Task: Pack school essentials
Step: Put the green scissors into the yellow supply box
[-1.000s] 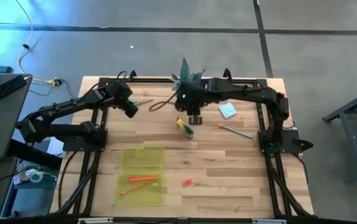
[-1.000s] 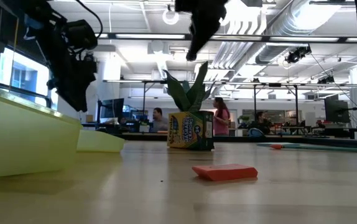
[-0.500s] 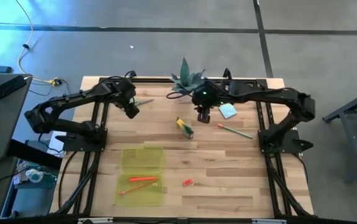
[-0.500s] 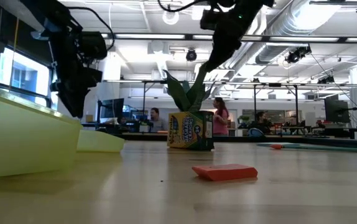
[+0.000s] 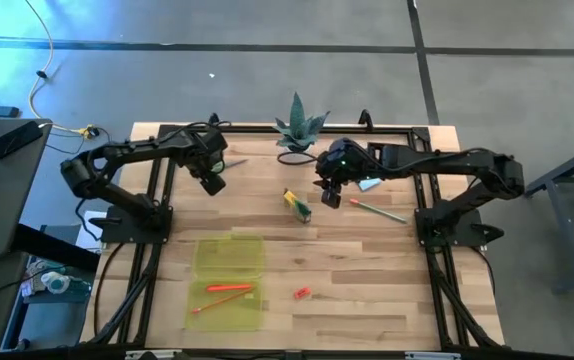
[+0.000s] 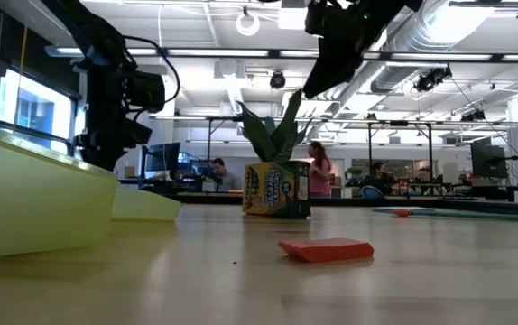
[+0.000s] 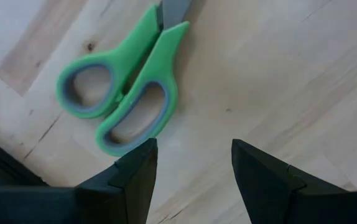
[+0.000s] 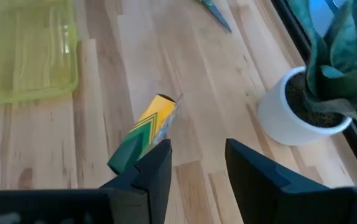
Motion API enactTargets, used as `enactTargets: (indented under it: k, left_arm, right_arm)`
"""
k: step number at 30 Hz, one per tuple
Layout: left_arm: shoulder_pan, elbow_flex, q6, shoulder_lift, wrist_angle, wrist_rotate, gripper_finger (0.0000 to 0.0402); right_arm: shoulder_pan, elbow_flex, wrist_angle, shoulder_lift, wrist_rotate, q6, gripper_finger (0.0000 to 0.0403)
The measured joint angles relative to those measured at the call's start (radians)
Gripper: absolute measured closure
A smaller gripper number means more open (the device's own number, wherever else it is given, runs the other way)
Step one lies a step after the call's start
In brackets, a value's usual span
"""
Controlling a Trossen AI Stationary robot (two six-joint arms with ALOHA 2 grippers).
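Note:
Green-handled scissors [image 7: 122, 99] lie flat on the table at the far left [image 5: 231, 162]. My left gripper [image 7: 191, 163] hangs open just above them, pointing down, its fingertips beside the handle loops [image 5: 210, 182]. The yellow-green crayon box [image 8: 142, 135] lies on its side mid-table [image 5: 298, 204]. My right gripper [image 8: 197, 163] hovers open above and to the right of it [image 5: 329, 196], slanting down, with nothing between its fingers. A green pencil [image 5: 379, 210] and a light blue note pad [image 5: 368, 180] lie at the right. A red eraser [image 5: 302, 293] lies near the front.
A spiky plant in a white pot [image 5: 299, 130] stands at the far edge, close to my right gripper. The translucent yellow-green case [image 5: 229, 280] lies open at the front left, with an orange marker [image 5: 229, 288] and a pencil inside. Bare wood lies at the front right.
My left gripper has sunk toward the scissors and tipped until it points straight down. My right gripper has gone toward the table's right edge and a little down, away from the plant, rolling as it went. Nothing on the table has moved.

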Motion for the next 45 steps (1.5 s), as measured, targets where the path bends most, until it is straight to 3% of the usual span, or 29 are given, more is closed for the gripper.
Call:
enactTargets:
  k: [23, 45]
  left_arm:
    - [0.001, -0.001, 0.026, 0.13, 0.084, -0.086, 0.0209]
    - [0.021, 0.0, 0.061, 0.129, 0.093, -0.052, 0.0223]
  right_arm:
    - [0.008, 0.0, 0.001, 0.0, 0.001, -0.007, 0.0261]
    - [0.03, 0.0, 0.0, 0.0, 0.001, -0.005, 0.0261]
